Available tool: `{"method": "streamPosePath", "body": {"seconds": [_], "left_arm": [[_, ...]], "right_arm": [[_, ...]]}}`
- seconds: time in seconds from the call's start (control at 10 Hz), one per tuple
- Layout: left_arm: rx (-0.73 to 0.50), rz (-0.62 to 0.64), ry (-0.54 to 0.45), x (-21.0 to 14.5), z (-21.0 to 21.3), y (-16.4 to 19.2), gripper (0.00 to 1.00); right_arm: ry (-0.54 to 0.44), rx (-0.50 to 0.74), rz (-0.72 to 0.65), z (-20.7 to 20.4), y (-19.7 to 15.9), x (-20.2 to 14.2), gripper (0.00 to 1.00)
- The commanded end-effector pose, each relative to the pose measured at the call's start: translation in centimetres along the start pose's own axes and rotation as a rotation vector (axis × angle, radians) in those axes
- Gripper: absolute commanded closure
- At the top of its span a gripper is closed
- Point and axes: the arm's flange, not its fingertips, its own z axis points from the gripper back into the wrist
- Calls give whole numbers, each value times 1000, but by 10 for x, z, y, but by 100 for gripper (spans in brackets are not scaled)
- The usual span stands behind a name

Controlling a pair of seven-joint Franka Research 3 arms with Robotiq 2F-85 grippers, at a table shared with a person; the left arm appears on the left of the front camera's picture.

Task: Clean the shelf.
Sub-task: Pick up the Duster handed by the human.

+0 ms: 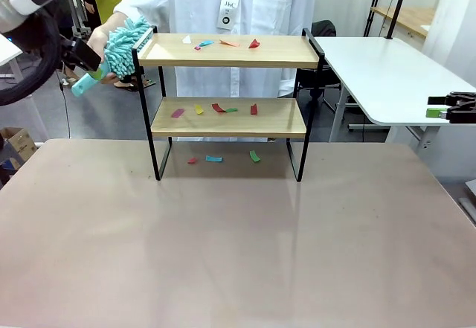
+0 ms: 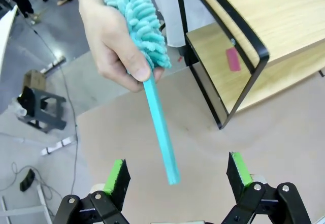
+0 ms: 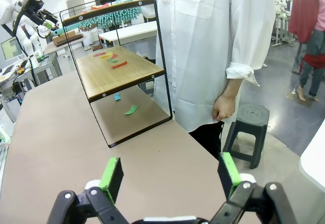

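brownish tabletop (image 1: pixel 238 246) runs from the robot's side to a person in a white shirt standing behind it. the shelf (image 1: pixel 282 51) stands upright on the far half of the tabletop, just in front of the person, with two wooden boards in a thin black frame. small coloured paper scraps (image 1: pixel 216 108) lie on the top board, on the lower board and on the tabletop under the shelf.

at the shelf's left end, level with the top board, the person's hand (image 1: pixel 100 42) holds a teal fluffy duster (image 1: pixel 123 45). its head is at the raised side handle; whether it touches i cannot tell. the left tool (image 2: pixel 177 176) is beside that same end of the shelf, jaws spread wide. in the left wrist view the duster's flat handle points down between the green pads (image 2: pixel 116 176) and touches neither.

the right tool (image 1: pixel 435 105) is well off the shelf's right end, seen in the front view level with the lower board and before a white side table (image 1: pixel 379 75). its jaws are wide apart and empty. in the right wrist view the person's other hand (image 3: pixel 222 107) hangs behind the shelf's right end, near a dark stool (image 3: pixel 251 120).
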Motion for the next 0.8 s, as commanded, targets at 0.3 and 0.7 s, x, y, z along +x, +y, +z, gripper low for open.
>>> {"method": "streamPosePath", "body": {"seconds": [0.3, 0.7], "left_arm": [[23, 65, 18, -7, -32, 1, 0], [-3, 86, 39, -2, -50, 5, 0]], "right_arm": [[-1, -1, 4, -2, 0, 2, 0], [-1, -1, 4, -2, 0, 2, 0]]}}
